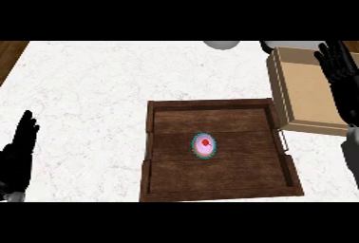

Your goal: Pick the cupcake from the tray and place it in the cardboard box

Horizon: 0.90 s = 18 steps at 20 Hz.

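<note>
Before the pick: a pink-iced cupcake (204,145) sits mid wooden tray (210,187), untouched. The right hand (341,80), fingers straight and holding nothing, hangs over the cardboard box (308,99), well apart from it; it likely must come back to the tray. The left hand (20,149) rests open at the left edge

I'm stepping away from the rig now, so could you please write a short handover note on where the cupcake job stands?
Left robot hand: open, resting at the view's left edge over the counter, holding nothing.
Right robot hand: open, over the cardboard box's right side, holding nothing.
Cupcake: upright near the middle of the wooden tray, untouched.
Cardboard box: open, just right of the tray, nothing visible inside.
Done: nothing yet.
Left: pick the cupcake, place it in the box.
</note>
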Motion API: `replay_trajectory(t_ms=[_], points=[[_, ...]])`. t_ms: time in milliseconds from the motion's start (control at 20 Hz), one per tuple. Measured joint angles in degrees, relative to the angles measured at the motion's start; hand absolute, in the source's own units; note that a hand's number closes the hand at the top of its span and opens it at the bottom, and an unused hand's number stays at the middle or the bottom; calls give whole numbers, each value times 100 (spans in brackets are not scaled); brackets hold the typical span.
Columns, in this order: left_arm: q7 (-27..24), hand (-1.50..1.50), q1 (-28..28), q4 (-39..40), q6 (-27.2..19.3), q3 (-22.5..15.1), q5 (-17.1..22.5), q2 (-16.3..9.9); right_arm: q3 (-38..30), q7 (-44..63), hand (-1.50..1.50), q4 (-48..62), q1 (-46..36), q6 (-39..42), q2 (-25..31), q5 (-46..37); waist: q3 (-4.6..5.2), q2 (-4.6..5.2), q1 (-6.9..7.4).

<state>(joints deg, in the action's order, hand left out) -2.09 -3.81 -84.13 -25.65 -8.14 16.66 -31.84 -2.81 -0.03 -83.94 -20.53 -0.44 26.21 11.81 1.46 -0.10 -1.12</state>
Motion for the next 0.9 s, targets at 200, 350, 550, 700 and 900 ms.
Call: replay_trajectory(t_ms=[200,350,550,700,900], points=[[-141,0,355,-69,442,-346,-106,84,659,415,-150,-325,321,-435,-493,-467,-82,-3,-40],[-138,0,664,-249,781,-686,-178,117,923,479,-150,-523,456,-889,-1041,-593,-174,-88,-271],[-108,0,909,-426,1132,-1053,-214,188,1755,509,-150,-424,721,-1086,-367,-2214,-99,-65,-355],[-30,0,1046,-489,1297,-1266,-222,280,2415,612,-150,-558,965,-1424,-106,-3429,-99,-78,-354],[119,0,1233,-478,1415,-1400,-227,376,3119,1274,-150,-1198,1209,-1680,130,-4886,-104,-97,-326]])
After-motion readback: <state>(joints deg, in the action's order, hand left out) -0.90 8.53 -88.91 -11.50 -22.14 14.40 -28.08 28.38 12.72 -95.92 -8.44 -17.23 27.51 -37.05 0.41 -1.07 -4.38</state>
